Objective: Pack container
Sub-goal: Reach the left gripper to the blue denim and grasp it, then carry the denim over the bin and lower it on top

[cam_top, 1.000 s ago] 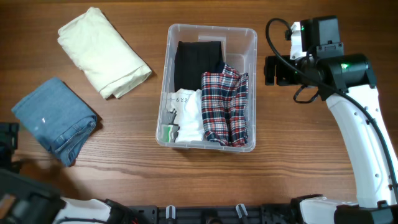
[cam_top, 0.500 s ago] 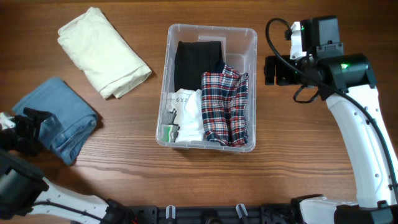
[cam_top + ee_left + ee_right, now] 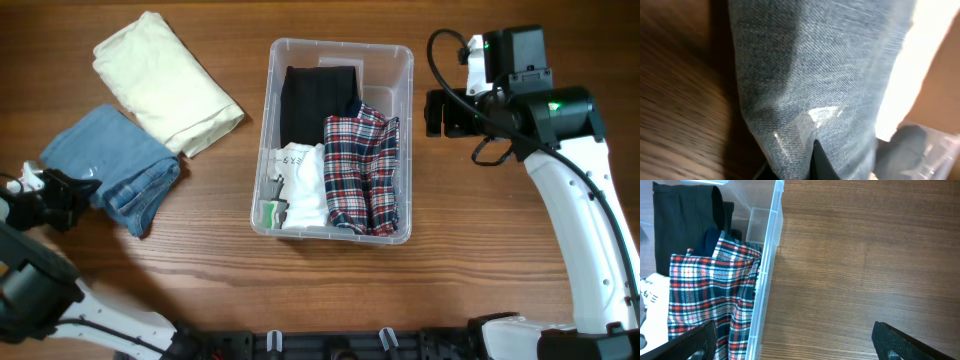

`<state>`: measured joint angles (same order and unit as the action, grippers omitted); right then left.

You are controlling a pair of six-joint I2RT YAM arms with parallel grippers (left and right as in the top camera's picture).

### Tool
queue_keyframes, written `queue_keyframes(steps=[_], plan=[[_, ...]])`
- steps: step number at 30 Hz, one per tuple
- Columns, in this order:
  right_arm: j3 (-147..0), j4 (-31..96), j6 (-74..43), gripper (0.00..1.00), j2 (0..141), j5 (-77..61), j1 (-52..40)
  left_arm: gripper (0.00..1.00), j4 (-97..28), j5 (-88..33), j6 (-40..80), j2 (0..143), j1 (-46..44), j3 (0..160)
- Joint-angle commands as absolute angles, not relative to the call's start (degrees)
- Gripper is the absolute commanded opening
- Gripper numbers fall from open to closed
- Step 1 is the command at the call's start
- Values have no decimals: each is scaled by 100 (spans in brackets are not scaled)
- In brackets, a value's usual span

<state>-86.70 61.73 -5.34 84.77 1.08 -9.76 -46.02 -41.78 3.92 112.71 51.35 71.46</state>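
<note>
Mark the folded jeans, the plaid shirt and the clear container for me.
folded jeans (image 3: 112,165), overhead view, middle of the denim bundle.
plaid shirt (image 3: 362,170), overhead view, centre of the checked cloth.
clear container (image 3: 386,70), overhead view, bare floor near the picture's upper right corner of the bin.

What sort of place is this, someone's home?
Probably a robotics test bench, not a home: a white robot arm stands over a wooden table holding a clear container of folded clothes, with folded jeans beside it.

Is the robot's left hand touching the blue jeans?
Touching. In the overhead view the left gripper overlaps the edge of the jeans, and the left wrist view shows denim pressed right against it.
</note>
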Motion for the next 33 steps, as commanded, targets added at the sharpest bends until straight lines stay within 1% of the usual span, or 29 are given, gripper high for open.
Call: queue_keyframes(steps=[1,4,7,10,15,17,18,20,22,25,30,33], plan=[[-8665,6176,-602,100,8519,8,-967,4,-4716,-4995,561,10160,5046,7129],[-8665,6178,-602,100,8519,8,-967,4,-4757,-5081,808,9214,4912,7129],[-8665,6156,-648,100,8519,38,-965,4,-4751,-5076,1063,8114,4366,7129],[-8667,6149,-1081,100,8512,655,-952,4,-4733,-4984,1076,7314,3301,7129],[-8667,6145,-1111,100,8512,543,-711,4,-4407,-4528,1079,6641,1374,7129],[-8667,6163,-1111,100,8512,491,-676,4,-3977,-3988,1096,6556,357,7129],[-8667,6160,-1114,100,8512,489,-676,4,-3896,-3752,1096,6560,71,7129],[-8667,6160,-1201,100,8512,491,-666,4,-3651,-2917,1098,6661,-819,7129],[-8667,6167,-1205,100,8512,486,-609,4,-3461,-2554,1120,6777,-1363,7129],[-8667,6202,-1201,100,8512,390,-510,4,-3382,-2088,1109,6930,-1804,7129],[-8667,6200,-1210,100,8512,294,-436,4,-3140,-2093,1081,7146,-1824,7129],[-8667,6200,-1210,100,8512,294,-436,4,-2779,-2093,1726,7454,-1857,7129]])
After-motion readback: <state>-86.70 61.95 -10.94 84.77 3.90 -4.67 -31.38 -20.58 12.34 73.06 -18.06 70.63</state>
